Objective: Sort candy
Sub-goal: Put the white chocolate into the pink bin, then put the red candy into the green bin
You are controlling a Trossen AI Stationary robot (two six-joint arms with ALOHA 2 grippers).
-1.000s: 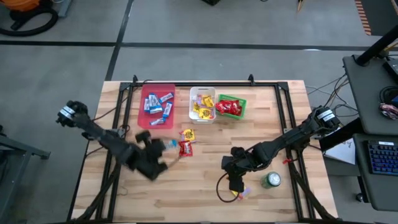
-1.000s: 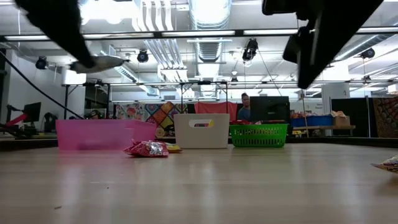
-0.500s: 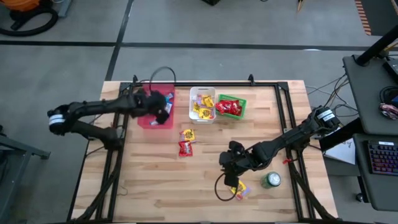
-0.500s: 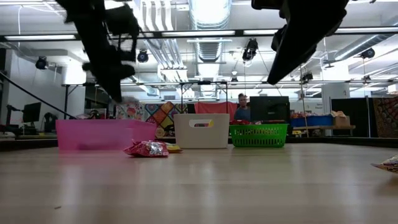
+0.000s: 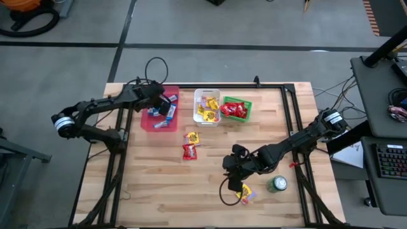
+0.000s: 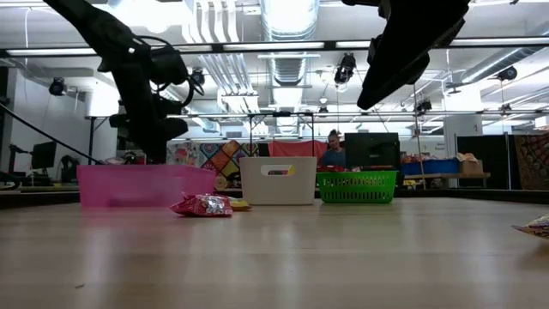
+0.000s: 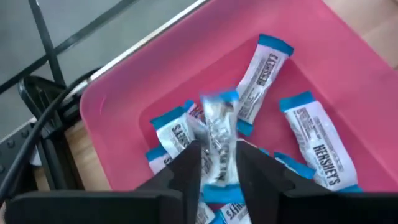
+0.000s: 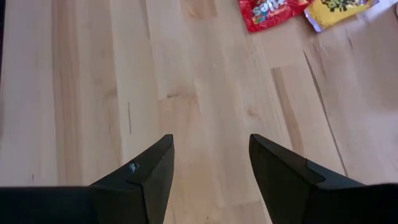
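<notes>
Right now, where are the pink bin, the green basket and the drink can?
pink bin (image 5: 147, 121): high view, bare floor at its near left corner.
green basket (image 5: 247, 102): high view, its right rim.
drink can (image 5: 277, 184): high view, its top.

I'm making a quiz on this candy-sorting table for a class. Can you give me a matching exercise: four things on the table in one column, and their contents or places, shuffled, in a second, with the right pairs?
Things:
1. pink bin
2. white bin
3. green basket
4. green can

Contents or places:
A. holds red packets
B. stands by the right gripper, outside all bins
C. holds blue-and-silver bars, with the left gripper above it
D. holds yellow packets

Pairs: 1-C, 2-D, 3-A, 4-B
</notes>
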